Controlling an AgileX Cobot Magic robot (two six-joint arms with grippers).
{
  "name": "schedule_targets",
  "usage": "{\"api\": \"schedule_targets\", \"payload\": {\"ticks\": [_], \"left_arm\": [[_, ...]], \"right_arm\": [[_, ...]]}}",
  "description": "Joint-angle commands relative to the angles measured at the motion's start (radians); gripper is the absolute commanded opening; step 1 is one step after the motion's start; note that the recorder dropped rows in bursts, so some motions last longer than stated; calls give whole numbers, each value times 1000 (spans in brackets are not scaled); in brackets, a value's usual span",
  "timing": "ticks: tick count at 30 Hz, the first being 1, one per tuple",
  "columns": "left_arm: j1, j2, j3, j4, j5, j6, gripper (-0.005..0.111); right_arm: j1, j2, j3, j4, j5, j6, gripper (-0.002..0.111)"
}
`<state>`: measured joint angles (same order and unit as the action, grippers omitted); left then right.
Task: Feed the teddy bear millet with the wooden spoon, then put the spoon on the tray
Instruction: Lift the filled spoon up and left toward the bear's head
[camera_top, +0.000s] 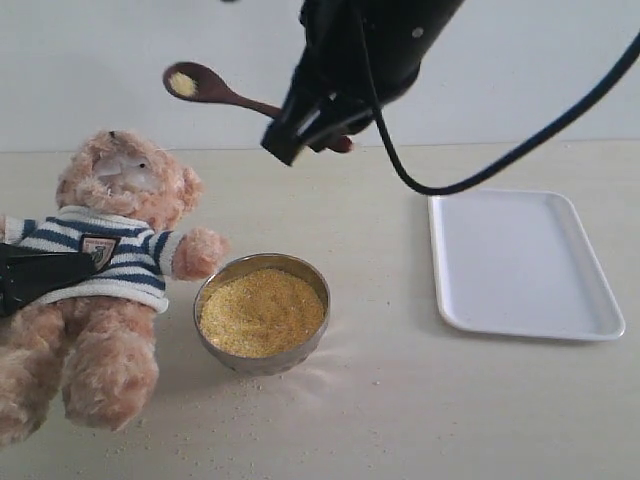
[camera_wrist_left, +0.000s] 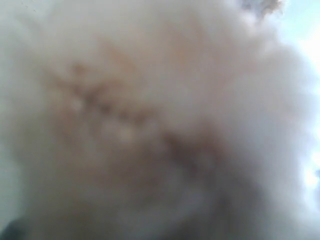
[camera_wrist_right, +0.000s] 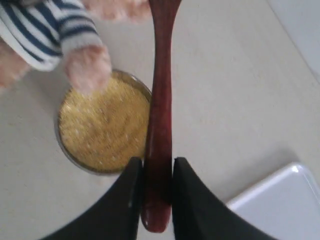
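In the air above the table, my right gripper (camera_top: 305, 138) (camera_wrist_right: 158, 165) is shut on the end of the wooden spoon (camera_top: 215, 90) (camera_wrist_right: 161, 90). A small dab of yellow grains (camera_top: 182, 84) sits in the spoon's oval bowl, which is above and right of the head of the teddy bear (camera_top: 110, 260) (camera_wrist_right: 85, 60). More millet (camera_top: 262, 312) (camera_wrist_right: 102, 127) fills the metal bowl (camera_top: 260, 362) beside the bear's arm. The white tray (camera_top: 520, 260) (camera_wrist_right: 285, 205) lies on the right. My left gripper (camera_top: 60, 270) lies across the bear's striped shirt. Its wrist view shows only blurred fur (camera_wrist_left: 150, 120).
Scattered grains (camera_top: 300, 385) lie on the beige tabletop around the bowl. A black cable (camera_top: 480, 175) hangs from the right arm above the table between bowl and tray. A pale wall stands behind the table.
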<state>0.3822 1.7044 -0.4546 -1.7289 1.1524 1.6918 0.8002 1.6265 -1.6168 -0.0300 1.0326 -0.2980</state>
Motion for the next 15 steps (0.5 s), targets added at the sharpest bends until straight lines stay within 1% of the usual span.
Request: {"api": "schedule_targets", "payload": {"ticks": [1,8,15], "left_arm": [[-8,-3,3,-16,33,-19,5],[-8,-3,3,-16,33,-35,5],[-8,-3,3,-16,69,-38,5]], "right_arm": [[-2,-8,-53,104,-46,-29,0],[0,45,-62,176,-90,-43,0],[11,131,-62,179,-137,-80,0]]}}
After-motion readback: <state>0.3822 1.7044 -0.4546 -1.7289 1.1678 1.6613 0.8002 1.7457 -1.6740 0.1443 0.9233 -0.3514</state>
